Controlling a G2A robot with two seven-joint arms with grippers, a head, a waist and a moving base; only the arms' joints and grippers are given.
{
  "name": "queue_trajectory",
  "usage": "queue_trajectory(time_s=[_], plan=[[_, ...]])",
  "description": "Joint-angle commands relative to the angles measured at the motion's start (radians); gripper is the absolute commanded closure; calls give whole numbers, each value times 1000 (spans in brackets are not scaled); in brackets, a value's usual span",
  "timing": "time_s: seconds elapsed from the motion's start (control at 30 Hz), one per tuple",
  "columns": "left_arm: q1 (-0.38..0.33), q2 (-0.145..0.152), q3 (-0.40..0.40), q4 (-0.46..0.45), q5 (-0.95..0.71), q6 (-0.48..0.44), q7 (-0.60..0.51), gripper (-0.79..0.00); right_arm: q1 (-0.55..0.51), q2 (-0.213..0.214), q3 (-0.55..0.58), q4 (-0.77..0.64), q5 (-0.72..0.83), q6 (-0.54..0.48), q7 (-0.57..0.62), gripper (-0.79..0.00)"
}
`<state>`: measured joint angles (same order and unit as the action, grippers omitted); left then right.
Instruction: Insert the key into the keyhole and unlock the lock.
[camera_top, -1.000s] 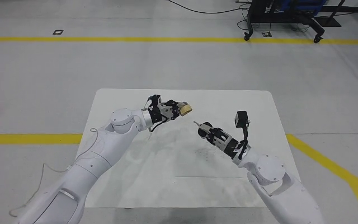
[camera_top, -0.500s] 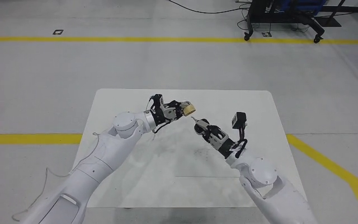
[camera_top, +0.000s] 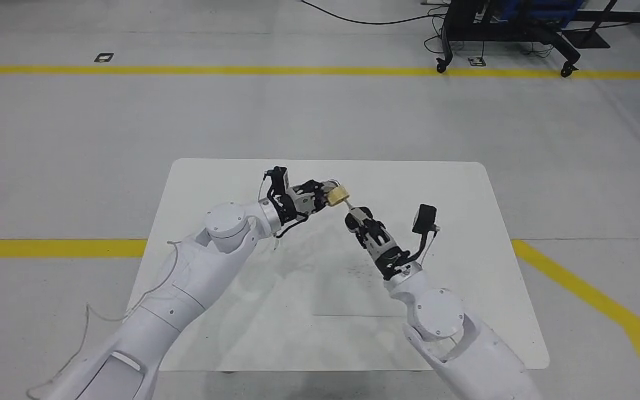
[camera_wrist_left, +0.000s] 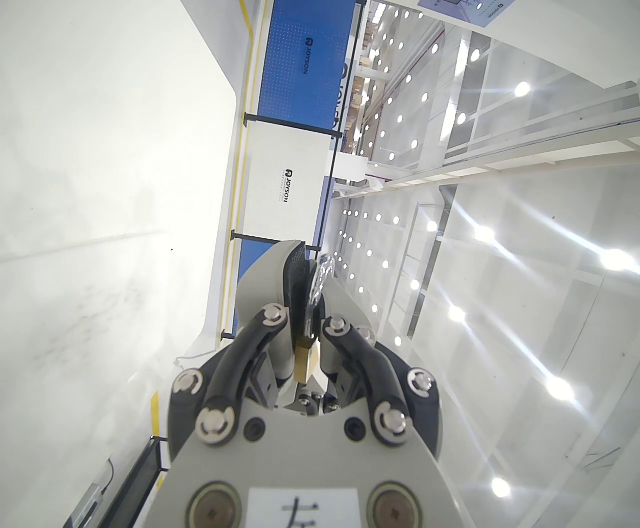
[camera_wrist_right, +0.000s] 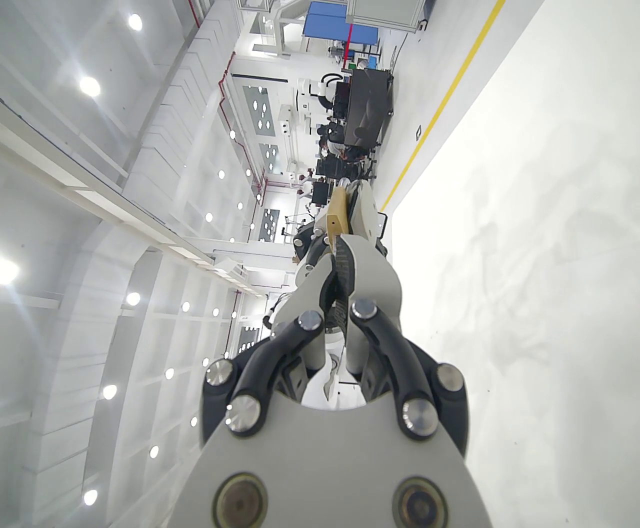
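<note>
Two end effectors meet above the middle of the white worktop (camera_top: 440, 190), a little toward its far edge. The left end effector (camera_top: 320, 193), coming in from the lower left of the top view, is closed on the lock (camera_top: 338, 192); its brass body sticks out past the fingertips toward the right arm. In the left wrist view the left end effector (camera_wrist_left: 311, 280) has its fingers pressed together around the lock (camera_wrist_left: 306, 357), with brass and a strip of silver metal showing between them and the worktop (camera_wrist_left: 100, 150) beside it. The right end effector (camera_top: 358, 219), reaching up from the lower right of the top view, is clamped on the key (camera_top: 349, 207), a thin metal shaft that points up and to the left. The key's tip touches the end of the lock; whether it sits inside the keyhole cannot be told. In the right wrist view the right end effector (camera_wrist_right: 344, 250) has its fingers closed, the lock (camera_wrist_right: 334, 215) stands just beyond their tips, and the key itself is hidden between the pads; the worktop (camera_wrist_right: 525, 200) lies alongside. Both lock and key are held in the air, apart from the worktop surface. Farther out, yellow lines (camera_top: 300, 70) cross the grey floor, and a dark cart (camera_top: 510, 30) stands at the upper right of the frame.
</note>
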<state>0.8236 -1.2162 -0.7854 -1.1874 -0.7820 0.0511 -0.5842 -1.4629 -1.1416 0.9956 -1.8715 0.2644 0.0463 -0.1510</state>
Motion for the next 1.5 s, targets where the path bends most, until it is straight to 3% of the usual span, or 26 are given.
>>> queue_trajectory(time_s=[0.0, 0.3, 0.53, 0.8, 1.47], plan=[[4, -2, -4, -2, 6, 3, 0, 0, 6, -5, -8, 6, -8, 4, -9, 0], [15, -10, -26, -6, 32, 12, -2, 0, 20, -24, -19, 27, -14, 14, -9, 0], [20, -7, -64, -8, 81, 1, 15, 0, -3, -15, 7, -7, -87, 68, 115, 0], [30, -4, -77, -29, 149, 13, -51, 0, -41, 6, 69, -62, -198, 120, 274, 0], [41, -19, -92, -32, 196, 25, -94, 0, -41, -5, 107, -56, -152, 124, 325, 0]])
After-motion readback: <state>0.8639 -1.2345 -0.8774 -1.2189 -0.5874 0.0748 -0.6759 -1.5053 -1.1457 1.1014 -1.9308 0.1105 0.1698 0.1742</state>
